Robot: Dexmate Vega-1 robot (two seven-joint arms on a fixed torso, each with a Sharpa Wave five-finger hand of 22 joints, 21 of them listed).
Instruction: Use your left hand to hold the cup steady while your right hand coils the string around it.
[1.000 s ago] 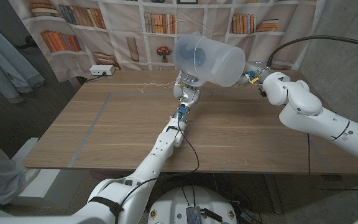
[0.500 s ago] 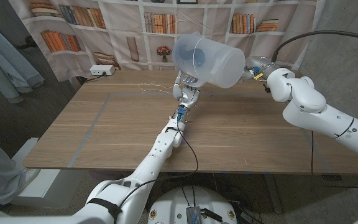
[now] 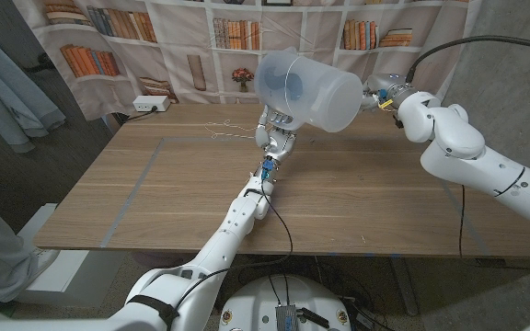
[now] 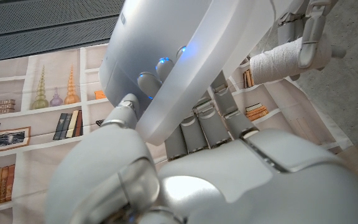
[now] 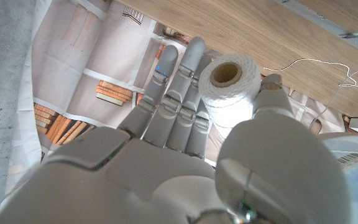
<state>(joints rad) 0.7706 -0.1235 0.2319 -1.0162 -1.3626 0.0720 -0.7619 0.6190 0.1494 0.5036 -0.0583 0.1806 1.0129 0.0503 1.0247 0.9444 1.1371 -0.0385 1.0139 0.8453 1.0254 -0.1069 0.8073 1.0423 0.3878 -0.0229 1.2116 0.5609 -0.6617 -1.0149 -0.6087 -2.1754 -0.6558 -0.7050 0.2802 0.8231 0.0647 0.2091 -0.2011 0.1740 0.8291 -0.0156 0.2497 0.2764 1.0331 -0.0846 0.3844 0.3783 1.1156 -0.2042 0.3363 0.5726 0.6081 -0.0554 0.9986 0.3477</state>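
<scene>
Cup (image 3: 306,89) in left hand (image 3: 277,129), seemingly one spool (image 5: 229,87) in right hand (image 5: 185,155).

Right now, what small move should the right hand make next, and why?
Probably carry the spool in a small arc around the cup. The left hand holds the cup up off the table, the right hand grips the spool beside it, and loose string trails on the table.
</scene>
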